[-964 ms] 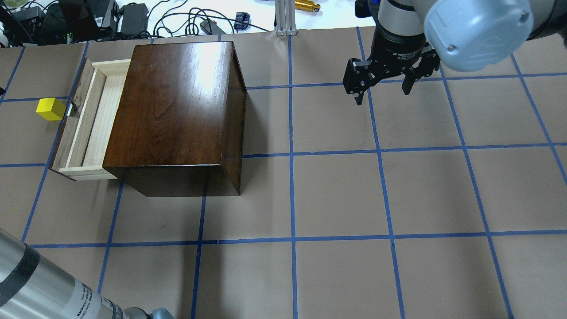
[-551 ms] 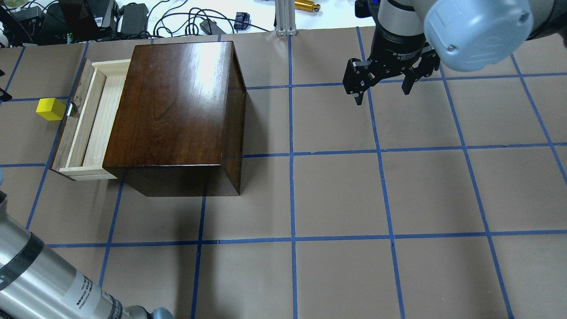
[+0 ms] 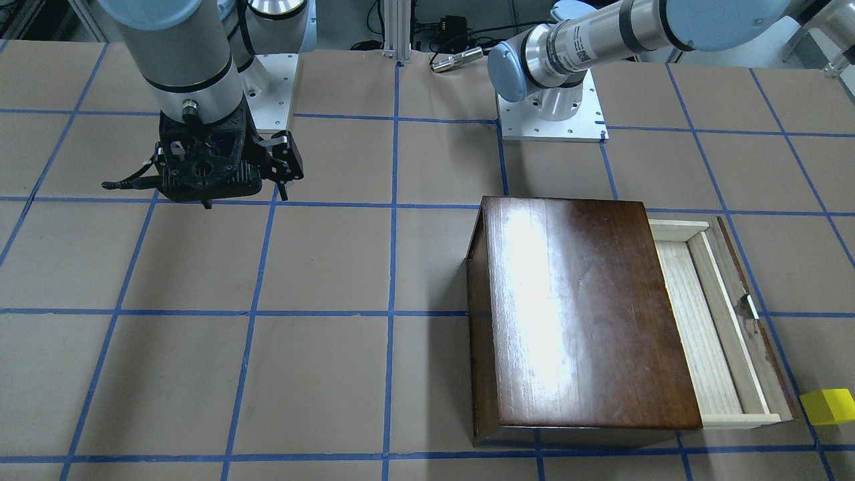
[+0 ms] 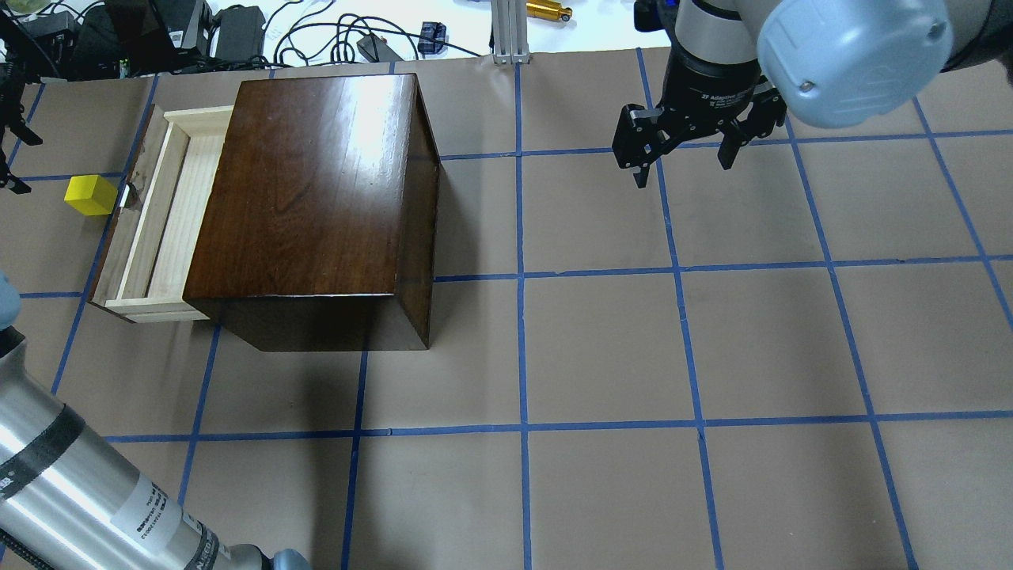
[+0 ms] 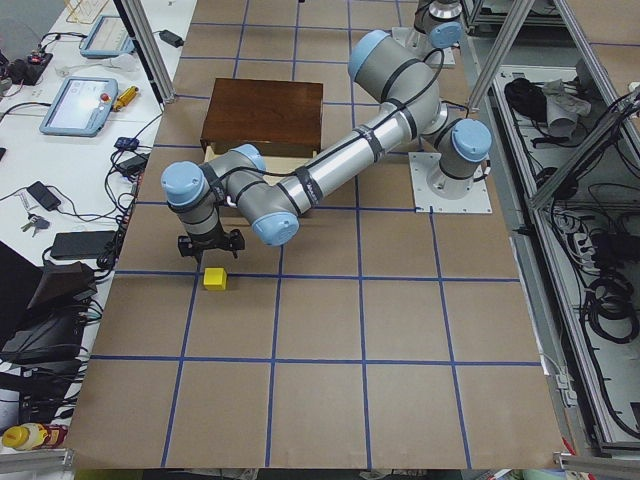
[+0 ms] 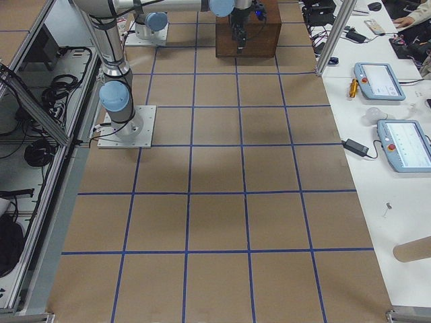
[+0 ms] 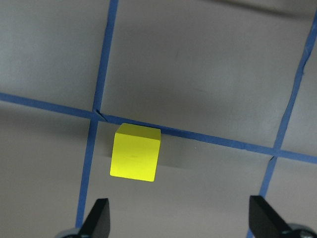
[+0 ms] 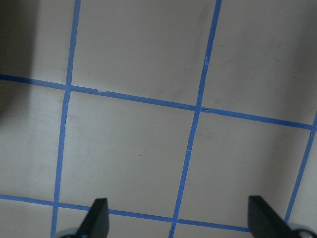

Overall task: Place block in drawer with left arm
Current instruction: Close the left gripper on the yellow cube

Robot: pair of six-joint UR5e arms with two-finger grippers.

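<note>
The yellow block (image 4: 90,195) sits on the brown paper just outside the drawer's dark front panel (image 4: 119,237). It also shows in the front view (image 3: 828,406) and the left side view (image 5: 214,278). The drawer (image 4: 186,214) is pulled out of the dark-brown box (image 4: 316,198), and its pale tray is empty. My left gripper (image 4: 16,162) is open at the view's left edge, close beside the block. In the left wrist view the block (image 7: 135,158) lies ahead of the open gripper (image 7: 181,220), nearer its left finger. My right gripper (image 4: 683,170) is open and empty, far off.
Cables, power bricks and a metal post (image 4: 510,32) lie beyond the table's far edge. The table is brown paper with a blue tape grid. My left forearm (image 4: 79,491) crosses the near left corner. The right wrist view shows only paper and tape between the open fingers (image 8: 96,220).
My left gripper has come into the overhead view at the left edge, near the block. The left forearm has shifted at the near left corner. Block, drawer and right arm have not moved.
</note>
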